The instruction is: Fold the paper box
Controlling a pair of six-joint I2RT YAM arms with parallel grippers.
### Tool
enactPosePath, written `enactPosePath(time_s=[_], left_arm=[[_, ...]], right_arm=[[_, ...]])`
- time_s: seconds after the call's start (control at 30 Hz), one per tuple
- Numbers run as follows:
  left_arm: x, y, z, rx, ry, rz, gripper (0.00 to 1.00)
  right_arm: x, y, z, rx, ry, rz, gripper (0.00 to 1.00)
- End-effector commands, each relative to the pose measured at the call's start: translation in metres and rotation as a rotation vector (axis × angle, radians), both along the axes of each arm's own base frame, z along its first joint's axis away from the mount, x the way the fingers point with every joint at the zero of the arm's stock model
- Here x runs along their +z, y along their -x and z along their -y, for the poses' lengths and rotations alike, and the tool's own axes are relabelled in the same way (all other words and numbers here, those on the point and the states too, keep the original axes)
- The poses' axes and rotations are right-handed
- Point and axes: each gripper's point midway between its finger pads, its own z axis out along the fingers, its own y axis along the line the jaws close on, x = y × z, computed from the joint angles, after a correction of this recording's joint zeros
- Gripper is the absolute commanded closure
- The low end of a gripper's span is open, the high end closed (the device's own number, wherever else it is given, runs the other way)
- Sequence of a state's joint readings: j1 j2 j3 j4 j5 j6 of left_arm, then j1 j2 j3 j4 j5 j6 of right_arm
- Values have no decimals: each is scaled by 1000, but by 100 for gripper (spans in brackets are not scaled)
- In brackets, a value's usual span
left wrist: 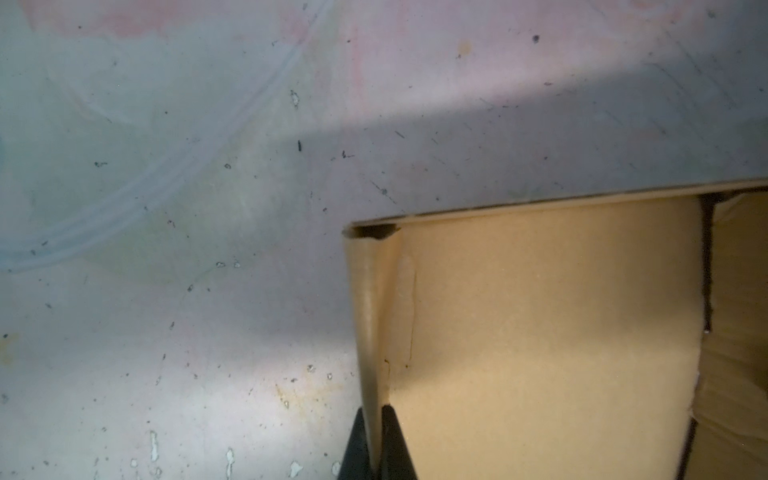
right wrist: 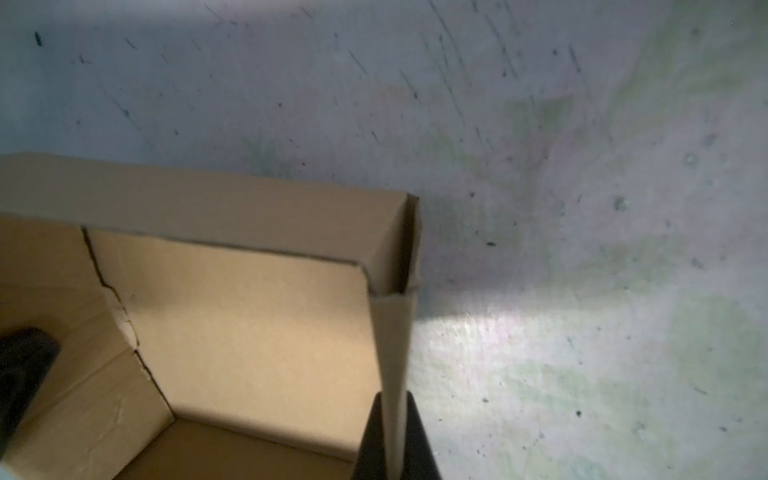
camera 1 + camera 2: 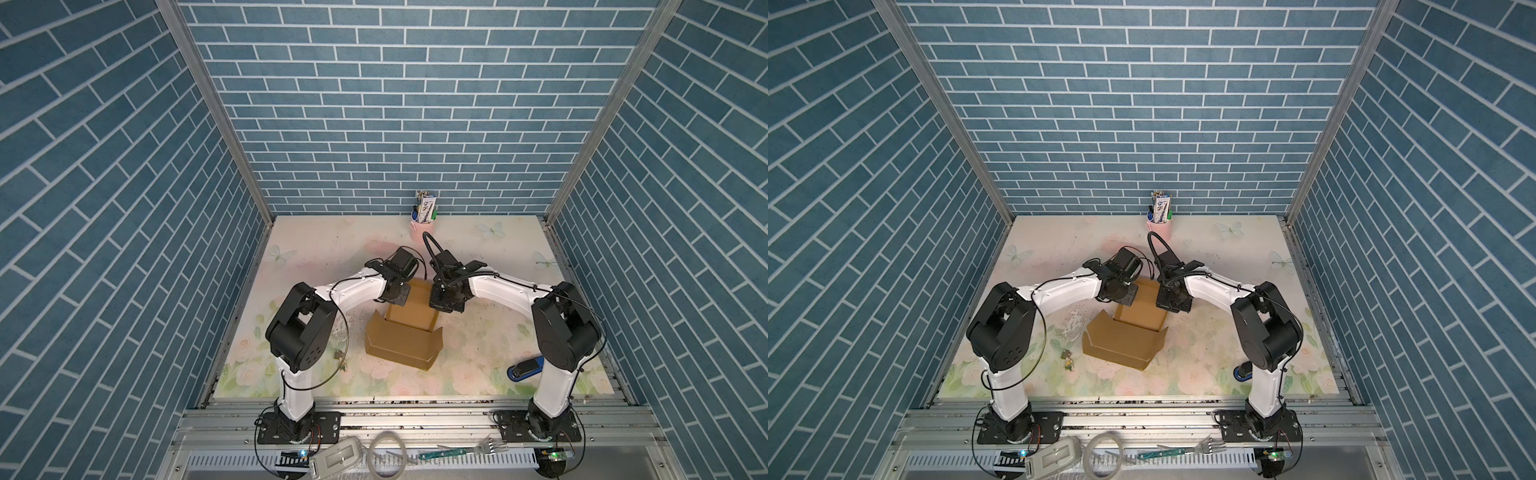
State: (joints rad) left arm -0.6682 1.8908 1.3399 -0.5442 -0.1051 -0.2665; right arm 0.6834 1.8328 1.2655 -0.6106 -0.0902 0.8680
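Observation:
The paper box is a brown cardboard mailer in the middle of the table, seen in both top views, with its walls up. Its lid panel leans out toward the front. My left gripper is at the box's left wall and my right gripper is at its right wall. In the left wrist view the left gripper is shut on the folded wall of the box. In the right wrist view the right gripper is shut on the opposite wall of the box.
A pink cup of pens stands at the back wall. A blue stapler lies by the right arm's base, and a small figure lies left of the box. A fork and a clear ring rest on the front rail.

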Motion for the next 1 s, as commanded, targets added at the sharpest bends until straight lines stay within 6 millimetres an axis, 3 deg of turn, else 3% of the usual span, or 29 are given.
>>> enactPosePath(time_s=[0.0, 0.23, 0.4, 0.6, 0.73, 0.97], left_arm=[[-9, 8, 7, -42, 6, -21, 100], [-4, 7, 9, -108, -4, -10, 100], [-4, 6, 12, -151, -5, -16, 100], [-2, 7, 23, -241, 15, -26, 100], [2, 9, 34, -316, 41, -45, 100], [4, 17, 49, -417, 76, -87, 100]], right_arm=[[27, -7, -17, -9, -104, 84, 97], [55, -19, -11, -18, -129, 229, 61], [82, -24, 5, 4, -97, 351, 47], [101, -27, 23, 86, -83, 460, 42], [102, -33, 36, 124, -147, 523, 42], [95, -29, 31, 294, -187, 588, 43]])
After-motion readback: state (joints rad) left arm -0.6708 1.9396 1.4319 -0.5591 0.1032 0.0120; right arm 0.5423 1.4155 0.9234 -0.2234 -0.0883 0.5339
